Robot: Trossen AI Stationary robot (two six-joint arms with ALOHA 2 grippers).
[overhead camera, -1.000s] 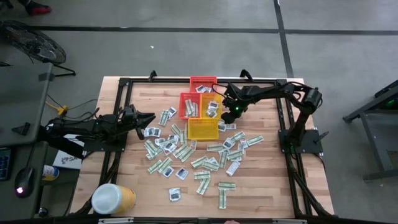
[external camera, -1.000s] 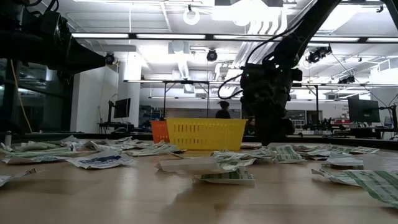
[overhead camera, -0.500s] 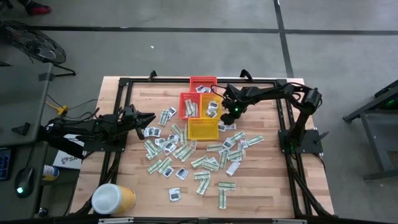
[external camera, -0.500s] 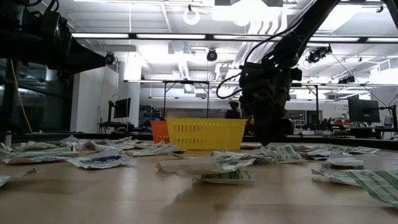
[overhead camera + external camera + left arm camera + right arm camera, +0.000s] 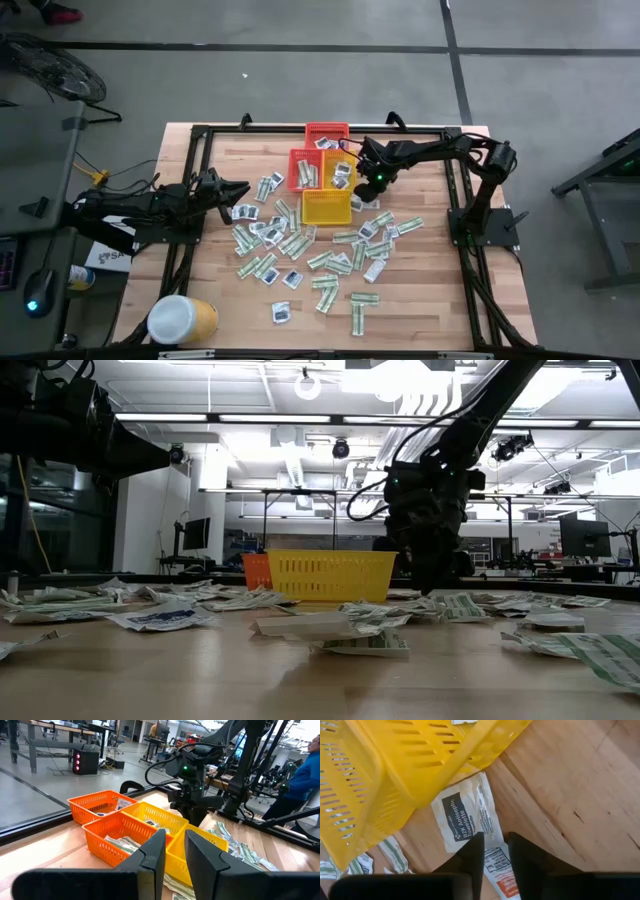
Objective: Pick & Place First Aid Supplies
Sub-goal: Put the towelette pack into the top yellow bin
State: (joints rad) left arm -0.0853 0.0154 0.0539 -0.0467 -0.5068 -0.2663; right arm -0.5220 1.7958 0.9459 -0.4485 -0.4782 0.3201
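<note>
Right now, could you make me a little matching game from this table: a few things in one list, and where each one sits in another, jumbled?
Things:
1. big yellow tub
2. red basket
3. left gripper
4. right gripper

Places:
A. at the far edge of the table, behind the other baskets
B. low over packets beside the yellow baskets
C. near front corner on the left arm's side
D. at the left edge of the scattered packets

Pairs: 1-C, 2-A, 3-D, 4-B
</note>
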